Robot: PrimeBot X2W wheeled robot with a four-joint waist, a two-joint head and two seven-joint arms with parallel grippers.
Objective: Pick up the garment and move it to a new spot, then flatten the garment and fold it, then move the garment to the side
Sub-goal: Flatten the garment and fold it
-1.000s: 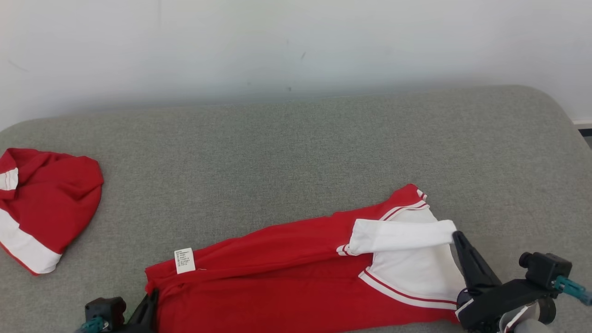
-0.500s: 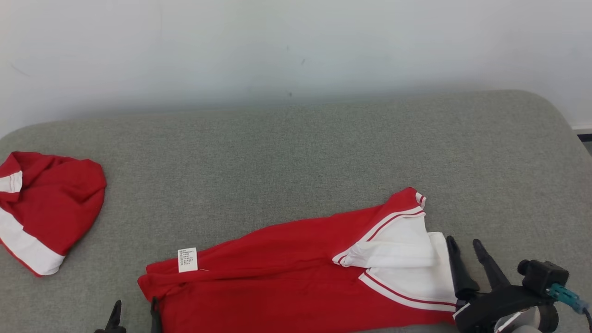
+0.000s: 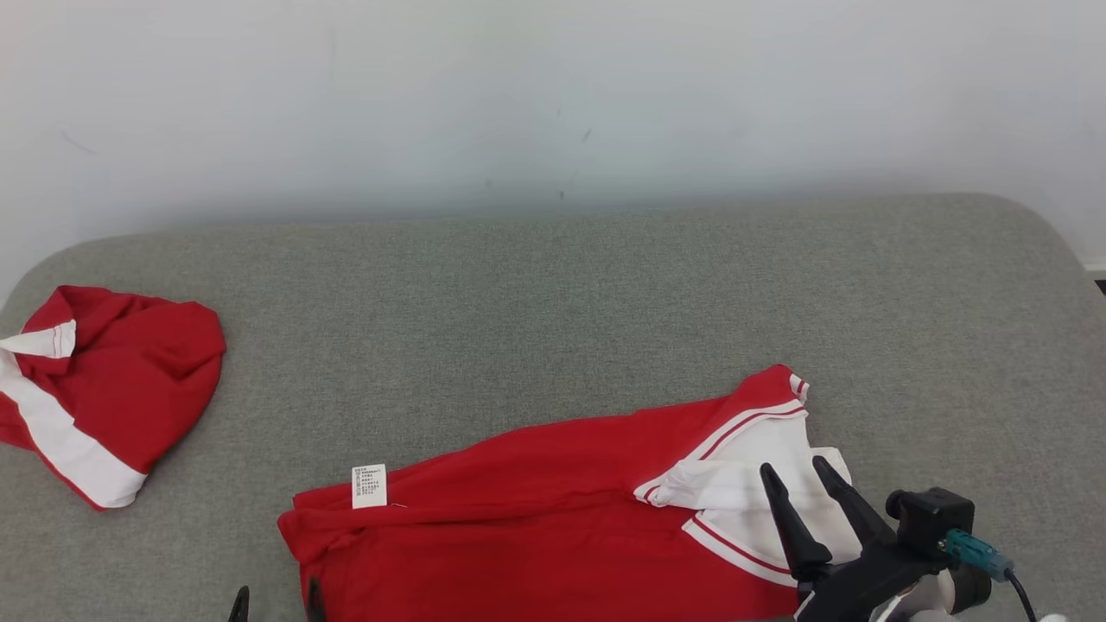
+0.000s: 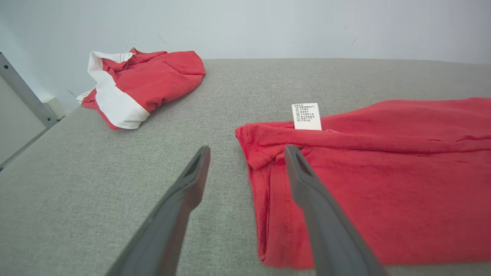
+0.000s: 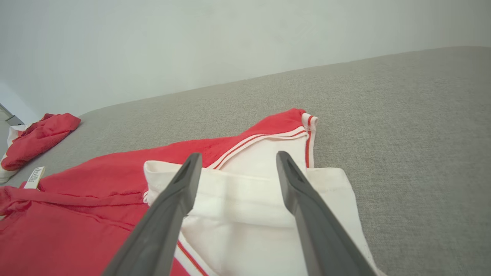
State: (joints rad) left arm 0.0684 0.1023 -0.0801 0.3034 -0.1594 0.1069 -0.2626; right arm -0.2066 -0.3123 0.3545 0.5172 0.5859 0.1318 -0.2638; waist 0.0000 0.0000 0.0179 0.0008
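Both grippers have let go since a second ago: each was clamped on an end of the garment (image 3: 536, 527), and the white sleeve (image 3: 708, 484) that the right one held up has dropped back onto the cloth; the camera has shifted a little too, so the slight slide of everything else is not real movement. Across the head view stretches the grey fabric-covered worktop (image 3: 553, 328), against a pale wall. On it, toward 5 o'clock, lies the red garment with white trim, folded into a long narrow band whose long axis runs from about 8 o'clock to 2 o'clock. A second garment (image 3: 112, 389), red and white and crumpled, sits well apart at 9 o'clock. The right gripper (image 3: 791, 466), at 4 o'clock, has its jaws spread and empty, fingers hovering over the white shoulder end. The left gripper (image 3: 276, 592), at 7 o'clock, is likewise spread and empty; in its wrist view the hem corner lies between the fingers, at 12 o'clock from them. A small care label (image 3: 369, 485) pokes up near that hem. Each arm is nearest its own end, so the next fold probably runs along the long axis.
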